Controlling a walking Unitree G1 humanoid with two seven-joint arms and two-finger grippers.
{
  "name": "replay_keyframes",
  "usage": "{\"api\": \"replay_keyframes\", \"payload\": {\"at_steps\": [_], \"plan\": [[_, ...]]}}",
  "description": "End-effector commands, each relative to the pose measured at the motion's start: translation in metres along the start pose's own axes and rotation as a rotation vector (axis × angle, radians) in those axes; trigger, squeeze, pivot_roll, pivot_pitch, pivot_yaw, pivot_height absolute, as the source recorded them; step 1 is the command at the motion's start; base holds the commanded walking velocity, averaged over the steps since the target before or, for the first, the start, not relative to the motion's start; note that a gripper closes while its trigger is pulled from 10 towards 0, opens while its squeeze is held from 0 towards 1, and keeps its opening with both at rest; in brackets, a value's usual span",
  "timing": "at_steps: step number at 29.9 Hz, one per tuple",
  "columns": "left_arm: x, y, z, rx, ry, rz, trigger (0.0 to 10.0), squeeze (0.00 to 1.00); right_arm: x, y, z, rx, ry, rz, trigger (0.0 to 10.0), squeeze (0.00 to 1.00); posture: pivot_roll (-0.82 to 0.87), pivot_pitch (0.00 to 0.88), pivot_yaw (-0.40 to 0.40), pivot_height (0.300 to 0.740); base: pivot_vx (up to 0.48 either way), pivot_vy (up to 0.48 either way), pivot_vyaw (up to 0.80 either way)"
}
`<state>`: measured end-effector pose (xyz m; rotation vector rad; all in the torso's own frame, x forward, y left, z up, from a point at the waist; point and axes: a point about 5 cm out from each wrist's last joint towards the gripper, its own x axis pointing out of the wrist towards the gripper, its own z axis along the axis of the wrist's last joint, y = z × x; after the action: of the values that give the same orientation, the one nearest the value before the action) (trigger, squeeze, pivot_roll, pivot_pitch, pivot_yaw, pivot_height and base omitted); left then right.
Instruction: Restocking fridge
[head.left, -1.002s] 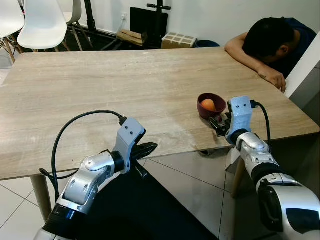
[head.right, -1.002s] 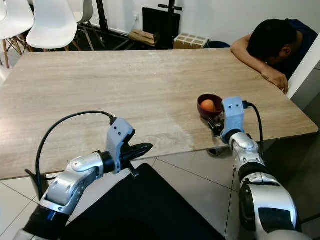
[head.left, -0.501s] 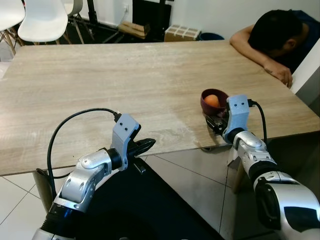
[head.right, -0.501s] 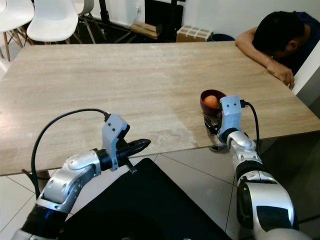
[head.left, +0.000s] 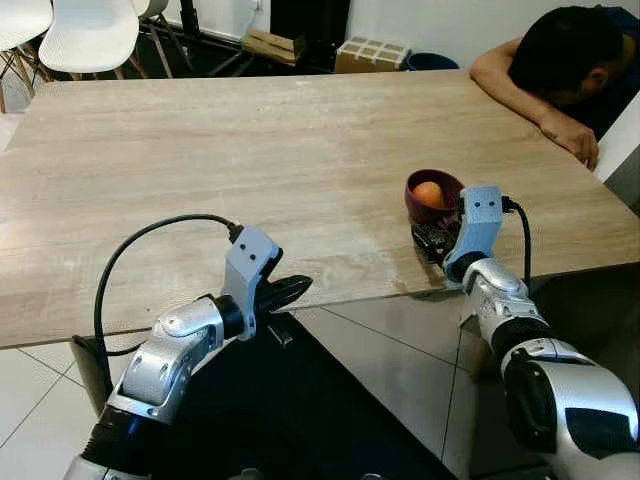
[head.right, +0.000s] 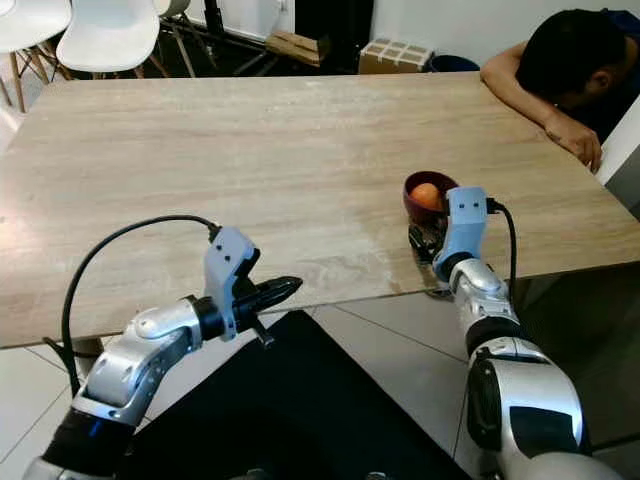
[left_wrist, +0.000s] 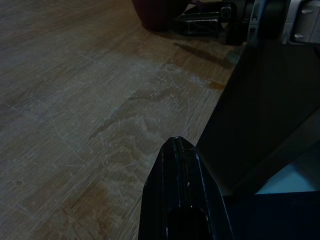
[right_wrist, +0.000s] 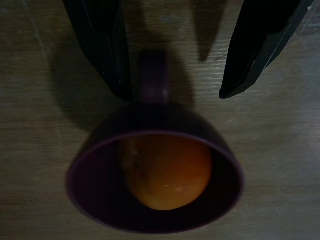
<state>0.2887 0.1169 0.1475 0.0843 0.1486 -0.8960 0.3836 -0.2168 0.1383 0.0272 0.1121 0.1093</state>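
Note:
A dark maroon cup (head.left: 432, 192) with a short handle (right_wrist: 152, 75) stands near the table's front right edge, and an orange (right_wrist: 167, 172) lies inside it. My right gripper (head.left: 431, 238) is open just in front of the cup at table height. Its two black fingers (right_wrist: 102, 45) straddle the handle without touching it. My left gripper (head.left: 296, 290) is shut on nothing. It hovers at the table's front edge, well to the left of the cup, and its closed fingertips (left_wrist: 176, 150) point across the wood toward the cup.
The wooden table (head.left: 200, 160) is broad and bare apart from the cup. A person (head.left: 560, 50) rests head and arm on its far right corner. White chairs (head.left: 90, 30) and a cardboard box (head.left: 372, 55) stand beyond the far edge. Tiled floor lies below the front edge.
The whole view has shifted a little, so the camera moved. My right gripper has stayed open in front of the cup, and the left arm has held its place.

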Motion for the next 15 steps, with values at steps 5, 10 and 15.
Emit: {"api": "replay_keyframes", "payload": {"at_steps": [5, 10, 15], "plan": [[0.0023, -0.0012, 0.0009, 0.017, 0.016, -0.013, 10.0, 0.0, -0.0031, -0.0074, -0.004, 0.037, -0.002, -0.059, 10.0, 0.0, 0.02, 0.134, -0.028, 0.731, 0.0, 0.0, 0.0], [0.0033, -0.0014, 0.0012, 0.02, 0.018, -0.018, 10.0, 0.0, -0.0036, -0.0074, -0.0053, 0.043, -0.003, -0.06, 10.0, 0.0, 0.02, 0.133, -0.028, 0.731, 0.0, 0.0, 0.0], [0.0034, -0.0012, 0.0013, 0.022, 0.019, -0.019, 10.0, 0.0, -0.0036, -0.0066, -0.0061, 0.06, -0.009, -0.063, 10.0, 0.0, 0.02, 0.131, -0.027, 0.731, 0.0, 0.0, 0.0]]}}
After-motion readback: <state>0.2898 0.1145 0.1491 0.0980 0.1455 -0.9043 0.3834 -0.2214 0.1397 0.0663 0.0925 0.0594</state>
